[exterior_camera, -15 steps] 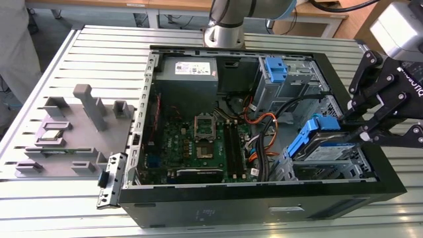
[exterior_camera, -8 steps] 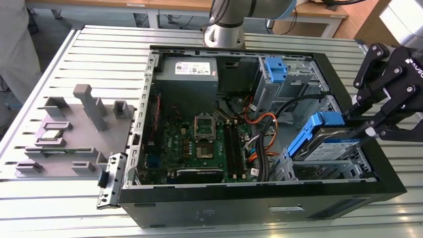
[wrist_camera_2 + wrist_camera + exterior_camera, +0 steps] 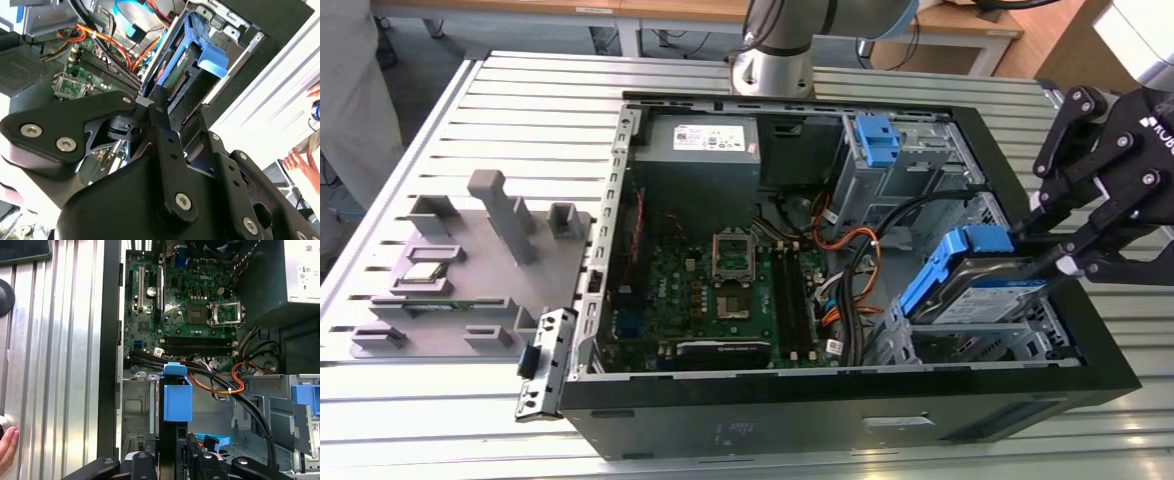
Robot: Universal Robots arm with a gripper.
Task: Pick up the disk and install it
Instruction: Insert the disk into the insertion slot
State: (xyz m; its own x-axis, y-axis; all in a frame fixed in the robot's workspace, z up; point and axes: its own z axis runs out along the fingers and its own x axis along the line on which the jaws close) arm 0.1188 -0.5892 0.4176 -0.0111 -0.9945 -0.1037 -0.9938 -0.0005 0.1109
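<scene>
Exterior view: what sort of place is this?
Probably a robotics lab or test bench: an open computer case lies on a slotted metal table, a robot arm is mounted beside it, and wooden desks stand beyond.

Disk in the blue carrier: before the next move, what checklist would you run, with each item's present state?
1. Hold: gripper shut on the silver-metal disk in its blue plastic carrier frame: ok.
2. Disk seated flat in the grey metal drive bay: not ok; it sits tilted, its upper end raised above the bay.
3. Black cable bundle clear of the disk: cannot tell; it runs close beside the carrier.
4. Disk connector lined up with its mate: cannot tell; hidden.
5. Person's hand outside the black computer case: ok; it rests on the slatted metal table.
</scene>
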